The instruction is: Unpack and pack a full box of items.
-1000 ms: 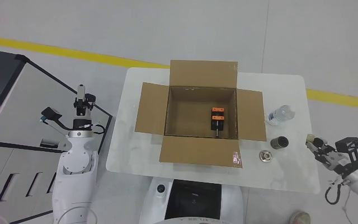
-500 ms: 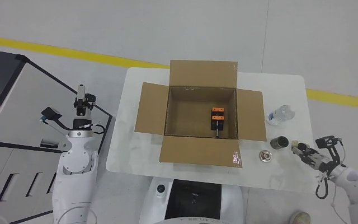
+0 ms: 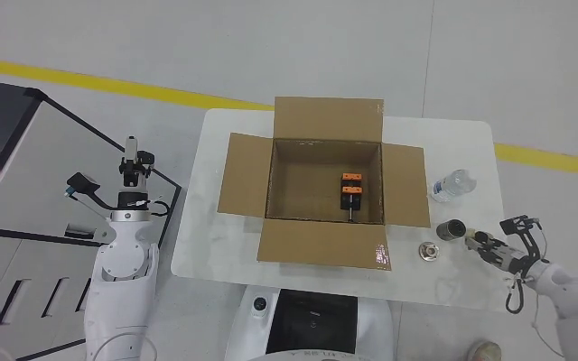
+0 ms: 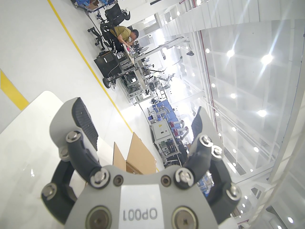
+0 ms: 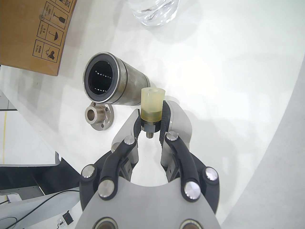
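The open cardboard box [image 3: 325, 180] sits mid-table with an orange-and-black part [image 3: 351, 191] inside on its right. My right gripper [image 5: 150, 120] is shut on a small yellowish rubber stud with a bolt end [image 5: 152, 106], held right beside a steel sleeve bearing [image 5: 112, 82] standing on its end. In the top view that gripper [image 3: 476, 242] is just right of the bearing [image 3: 451, 230]. My left gripper [image 4: 140, 120] is open and holds nothing, raised off the table's left side [image 3: 134, 167].
A small metal flange [image 5: 99, 116] lies by the bearing, also seen as the flange [image 3: 428, 251] near the box's front right corner. A clear plastic bottle [image 3: 452, 185] lies right of the box. The white table [image 3: 452, 144] has bare room at the right.
The right arm has moved down with the stud, to right beside the bearing. The left arm has stayed put.
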Controlling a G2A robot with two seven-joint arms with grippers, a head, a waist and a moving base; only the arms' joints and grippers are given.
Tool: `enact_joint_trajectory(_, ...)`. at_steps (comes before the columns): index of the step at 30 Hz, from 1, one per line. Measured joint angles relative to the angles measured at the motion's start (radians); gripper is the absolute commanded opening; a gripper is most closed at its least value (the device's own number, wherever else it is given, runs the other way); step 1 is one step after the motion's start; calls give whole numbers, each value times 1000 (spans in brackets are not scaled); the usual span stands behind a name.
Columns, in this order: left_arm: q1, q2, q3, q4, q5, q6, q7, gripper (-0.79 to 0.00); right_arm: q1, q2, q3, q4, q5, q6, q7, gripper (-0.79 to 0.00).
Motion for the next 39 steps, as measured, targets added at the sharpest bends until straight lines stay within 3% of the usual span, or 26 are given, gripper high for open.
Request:
enact_joint_trajectory(4,0,0,0,0,0,0,0,0,20,-2,-25,21,-15,3,-11,-785)
enact_joint_trajectory(11,0,0,0,0,0,0,0,0,38,0,-38,45,-21,7,-22,-542)
enact_joint_trajectory(14,0,0,0,0,0,0,0,0,43,2,-40,51,-18,4,-22,-551)
enact_joint_trajectory(21,0,0,0,0,0,0,0,0,38,11,-19,56,20,-22,-19,-477)
enact_joint_trajectory(27,0,0,0,0,0,0,0,0,-6,46,128,28,75,-57,-21,-459)
enact_joint_trajectory(33,0,0,0,0,0,0,0,0,-106,75,292,-160,208,-149,-59,-440)
enact_joint_trajectory(39,0,0,0,0,0,0,0,0,-246,89,276,-568,387,-146,-50,-413)
